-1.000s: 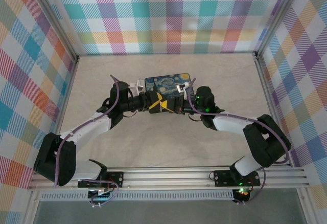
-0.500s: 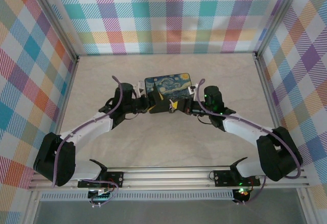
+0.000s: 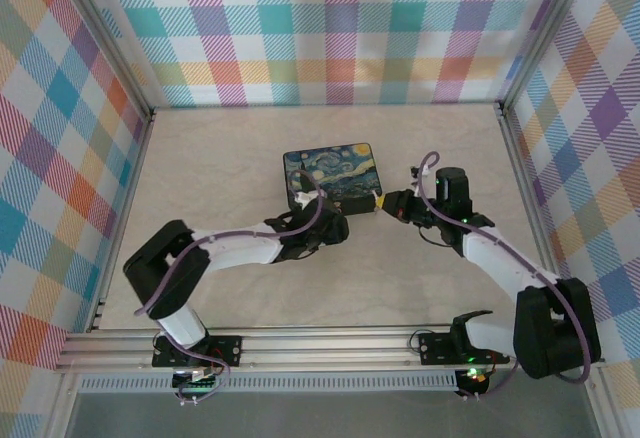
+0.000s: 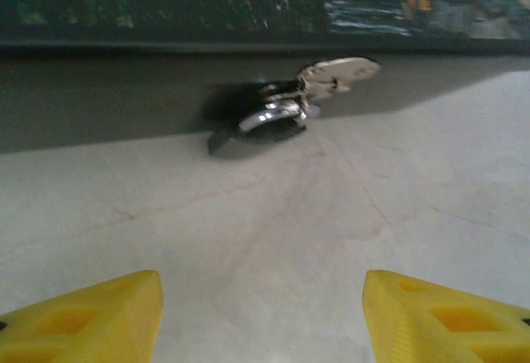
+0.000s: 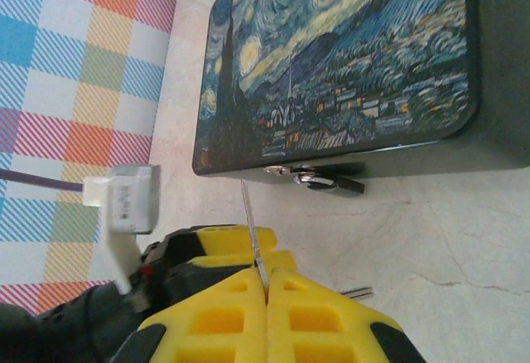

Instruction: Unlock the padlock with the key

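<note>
Padlock (image 4: 267,119): hung at the clasp on the front wall of the box (image 3: 330,170).
Box: lid is shut, contents hidden.
Key (image 5: 252,222): pinched in the closed right gripper (image 5: 267,284), apart from the padlock.
Left gripper (image 4: 261,290): fingers spread wide, nothing held.

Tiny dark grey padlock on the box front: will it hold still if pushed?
Probably not: the tiny dark grey metal padlock hangs loose on the black box's front, so it likely swings aside. It looks light, and its shiny metal may slip.
</note>
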You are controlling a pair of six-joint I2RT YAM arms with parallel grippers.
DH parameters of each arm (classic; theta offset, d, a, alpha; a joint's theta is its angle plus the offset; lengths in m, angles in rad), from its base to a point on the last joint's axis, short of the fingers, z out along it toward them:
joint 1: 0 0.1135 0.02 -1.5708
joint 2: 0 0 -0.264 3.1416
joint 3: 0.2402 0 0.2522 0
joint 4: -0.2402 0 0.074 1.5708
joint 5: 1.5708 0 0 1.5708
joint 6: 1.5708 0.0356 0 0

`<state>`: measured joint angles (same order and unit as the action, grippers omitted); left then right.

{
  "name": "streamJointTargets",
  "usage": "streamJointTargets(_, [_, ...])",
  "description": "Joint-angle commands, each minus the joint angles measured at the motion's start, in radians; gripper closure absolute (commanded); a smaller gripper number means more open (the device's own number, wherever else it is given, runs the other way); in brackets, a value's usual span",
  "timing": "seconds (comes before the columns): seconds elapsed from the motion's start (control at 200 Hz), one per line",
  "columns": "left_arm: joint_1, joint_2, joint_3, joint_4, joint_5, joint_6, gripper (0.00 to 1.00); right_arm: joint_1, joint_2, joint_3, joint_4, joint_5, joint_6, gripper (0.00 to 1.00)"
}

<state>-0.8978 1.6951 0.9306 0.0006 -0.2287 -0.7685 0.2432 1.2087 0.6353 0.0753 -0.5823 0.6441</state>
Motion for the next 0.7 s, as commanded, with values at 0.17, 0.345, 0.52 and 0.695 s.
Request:
streamJointTargets(0.17, [-0.051,0.160,0.136,0.014,-0.280,-0.014,0.37,-0.007,0.046,-0.018,0.014,-0.028,-0.041,1.00])
streamJointTargets(0.345, [-0.058,0.246,0.221,-0.049,-0.338,-0.023,0.39,-0.007,0.031,0.017,-0.049,-0.021,-0.095,1.00])
streamJointTargets(0.52, [-0.056,0.297,0.279,-0.079,-0.355,-0.041,0.43,-0.008,-0.010,0.042,-0.115,-0.020,-0.141,1.00])
streamJointTargets(0.695, [-0.053,0.351,0.345,-0.168,-0.400,-0.055,0.48,-0.008,-0.011,0.037,-0.144,-0.036,-0.161,1.00])
